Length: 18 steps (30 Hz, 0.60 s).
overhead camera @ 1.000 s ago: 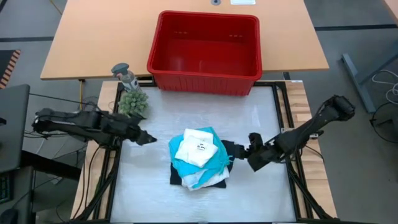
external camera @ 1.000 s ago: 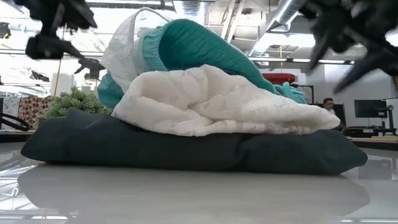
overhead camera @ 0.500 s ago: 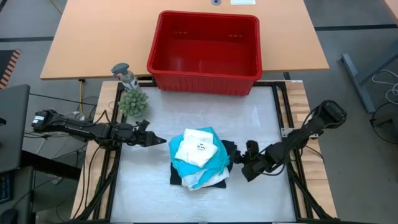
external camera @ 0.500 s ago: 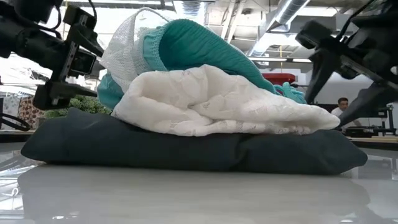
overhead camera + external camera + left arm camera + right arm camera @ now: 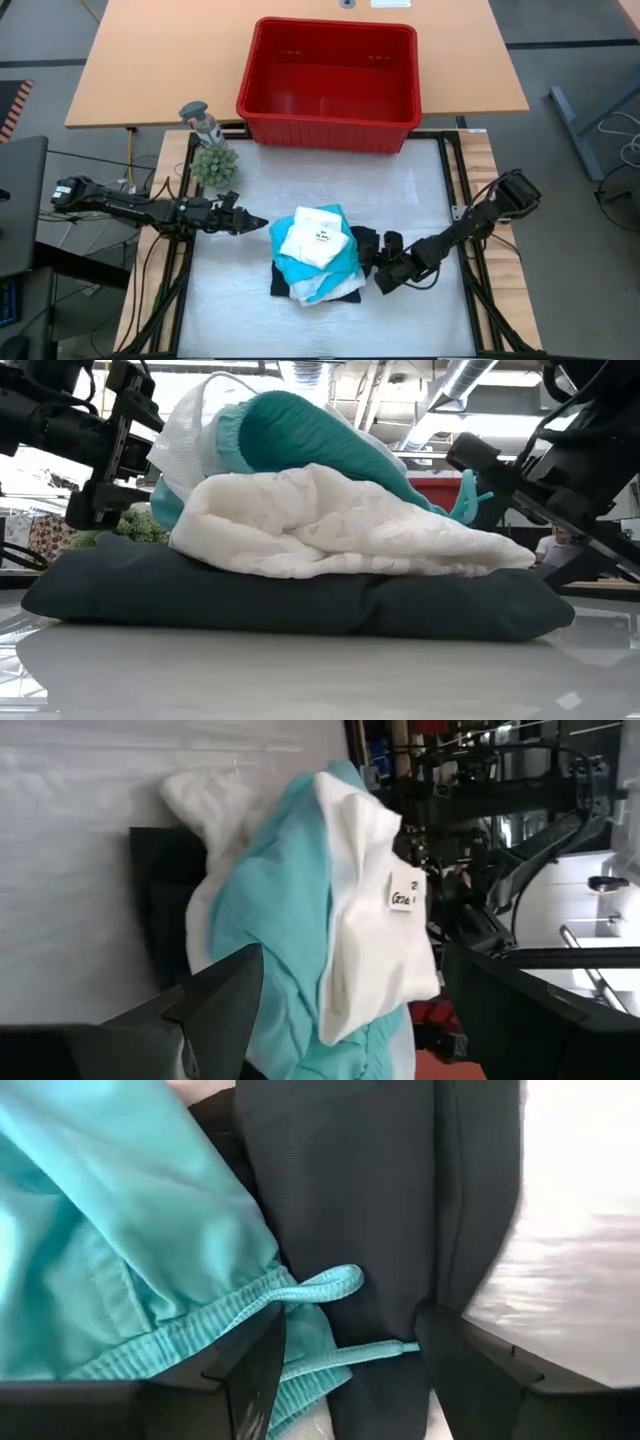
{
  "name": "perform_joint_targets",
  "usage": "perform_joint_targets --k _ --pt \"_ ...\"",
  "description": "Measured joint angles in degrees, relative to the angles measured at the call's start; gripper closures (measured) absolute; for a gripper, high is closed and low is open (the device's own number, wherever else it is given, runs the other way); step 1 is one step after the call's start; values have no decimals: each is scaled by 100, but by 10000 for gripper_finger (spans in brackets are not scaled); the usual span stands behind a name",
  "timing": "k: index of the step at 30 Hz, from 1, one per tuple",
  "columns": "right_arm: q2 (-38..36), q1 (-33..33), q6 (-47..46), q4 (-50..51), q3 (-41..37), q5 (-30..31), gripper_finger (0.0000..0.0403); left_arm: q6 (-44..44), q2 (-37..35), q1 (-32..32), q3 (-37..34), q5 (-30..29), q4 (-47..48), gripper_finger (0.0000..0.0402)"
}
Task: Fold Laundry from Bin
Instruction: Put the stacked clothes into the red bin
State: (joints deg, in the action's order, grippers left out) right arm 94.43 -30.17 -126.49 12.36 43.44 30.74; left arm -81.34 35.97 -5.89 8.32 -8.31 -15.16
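Note:
The laundry [image 5: 315, 252] lies stacked mid-table: a black garment [image 5: 300, 605] at the bottom, a white lacy piece on it, then a teal one, and a white piece on top. The empty red bin [image 5: 330, 125] stands at the far edge. My left gripper [image 5: 258, 224] hovers open and almost level just off the stack's left side, apart from it. My right gripper [image 5: 372, 268] is open at the stack's right edge, slanting down. My right gripper comes slanting down from the table's right, its open fingers [image 5: 250, 1375] straddling the black garment's right folded edge [image 5: 370, 1280]. The teal drawstring [image 5: 320, 1295] lies between them. The finger on the stack's side rests against the cloth; the stack stays flat on the table.
A small green plant [image 5: 213, 163] and a grey handheld device [image 5: 200, 118] stand at the far left near the bin. Bare white tabletop [image 5: 400, 190] lies between the stack and the bin, and along the near edge.
Both grippers have come down. The left one dropped to the stack's height, rolling and tipping toward level. The right one moved down and toward the table's left onto the stack's right edge. The whole stack has slid slightly toward the left.

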Motion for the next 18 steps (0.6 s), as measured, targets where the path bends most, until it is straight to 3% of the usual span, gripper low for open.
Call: perform_joint_targets --k 4,11,18 --pt "-122 -47 -129 177 4 -338 147 -97 -11 -4 0 159 13 106" --pt "-745 -792 -579 808 1 -405 147 -85 -111 22 0 161 355 106" --pt "-416 -512 -587 884 -9 -525 147 -95 -112 22 0 90 511 106"
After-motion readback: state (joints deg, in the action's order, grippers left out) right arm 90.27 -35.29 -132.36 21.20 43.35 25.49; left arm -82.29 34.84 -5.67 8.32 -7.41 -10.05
